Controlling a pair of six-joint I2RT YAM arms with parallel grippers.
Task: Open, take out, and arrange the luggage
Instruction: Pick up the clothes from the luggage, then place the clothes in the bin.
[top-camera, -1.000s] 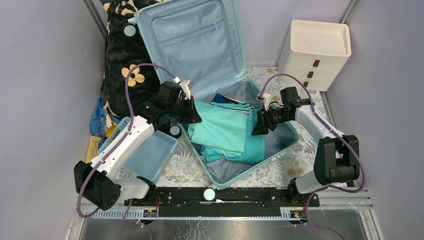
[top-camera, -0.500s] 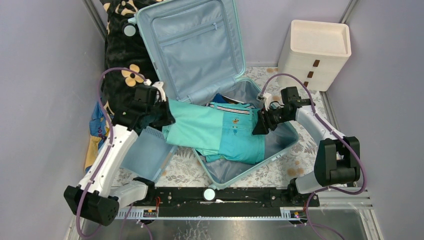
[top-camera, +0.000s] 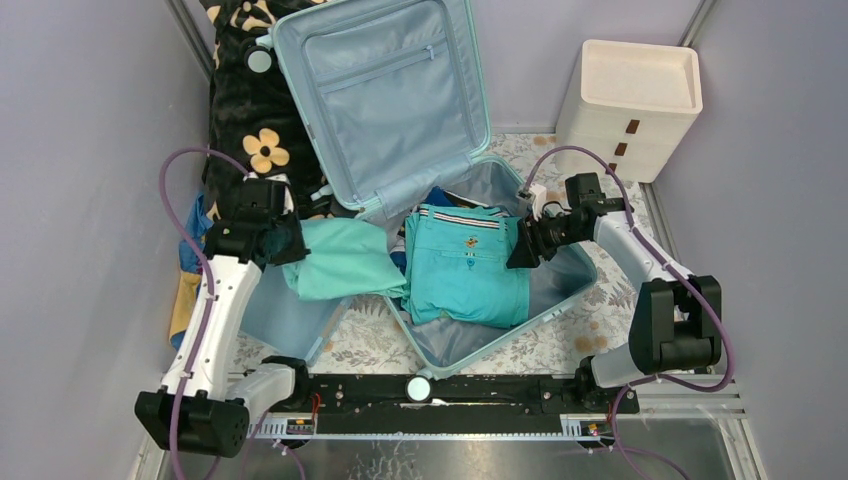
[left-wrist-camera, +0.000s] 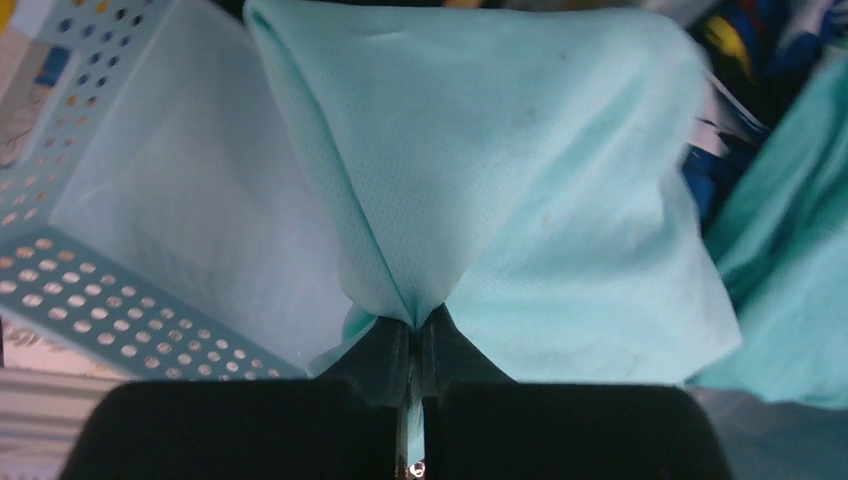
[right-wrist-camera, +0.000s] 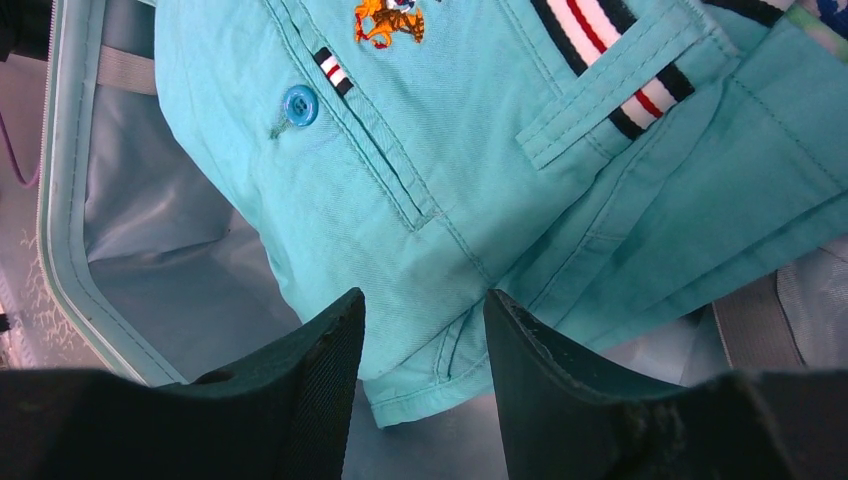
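Observation:
The pale aqua suitcase (top-camera: 545, 300) lies open in the middle, its lid (top-camera: 385, 90) leaning up at the back. Folded teal shorts (top-camera: 465, 275) with a striped waistband lie in the lower half; they also show in the right wrist view (right-wrist-camera: 420, 150). My left gripper (top-camera: 290, 248) is shut on a light mint garment (top-camera: 340, 258) and holds it over the blue perforated basket (top-camera: 255, 310), left of the suitcase. In the left wrist view the cloth (left-wrist-camera: 480, 180) is pinched between the shut fingers, basket wall (left-wrist-camera: 90, 300) beneath. My right gripper (top-camera: 518, 252) is open and empty over the shorts' right edge.
A cream drawer unit (top-camera: 630, 105) stands at the back right. A black flowered blanket (top-camera: 245, 130) lies at the back left beside the lid. More colourful clothes (top-camera: 445, 200) sit under the shorts at the suitcase's back. The floor has a floral mat (top-camera: 570, 340).
My left gripper has pulled the mint garment leftward out of the suitcase and over the basket, uncovering the teal shorts. My right gripper has barely moved.

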